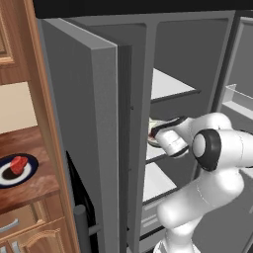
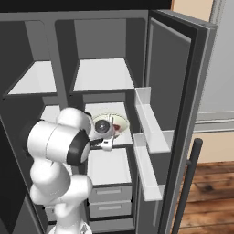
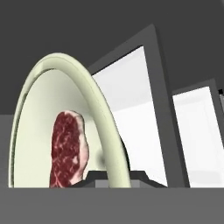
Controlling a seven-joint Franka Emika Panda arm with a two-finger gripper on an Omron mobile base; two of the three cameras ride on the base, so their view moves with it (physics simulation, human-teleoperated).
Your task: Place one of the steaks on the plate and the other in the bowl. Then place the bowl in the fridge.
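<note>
The fridge (image 2: 183, 82) stands open in front of me, its grey doors swung wide and its white shelves (image 2: 103, 75) stacked in both halves. The right door carries pale bins (image 2: 148, 123) on its inner face, and a long dark bar handle (image 2: 185, 183) runs down its outer edge. My arm reaches into the right half, at the middle shelf.

My gripper (image 2: 109, 137) is clamped shut on the rim of the bowl (image 3: 65, 70), fingers pinching the near edge. The bowl sits at the level of the middle shelf inside the fridge; I cannot tell whether it rests on the shelf or hangs just above it. In the hand view the bowl appears rolled on its side, pale cream-green, with one steak (image 3: 68, 148) lying in it, red with pink marbling.

Off to the left, on the wooden counter (image 1: 34, 188) beside the fridge, the dark plate (image 1: 30, 172) holds the other steak (image 1: 19, 164), well apart from the bowl.
</note>
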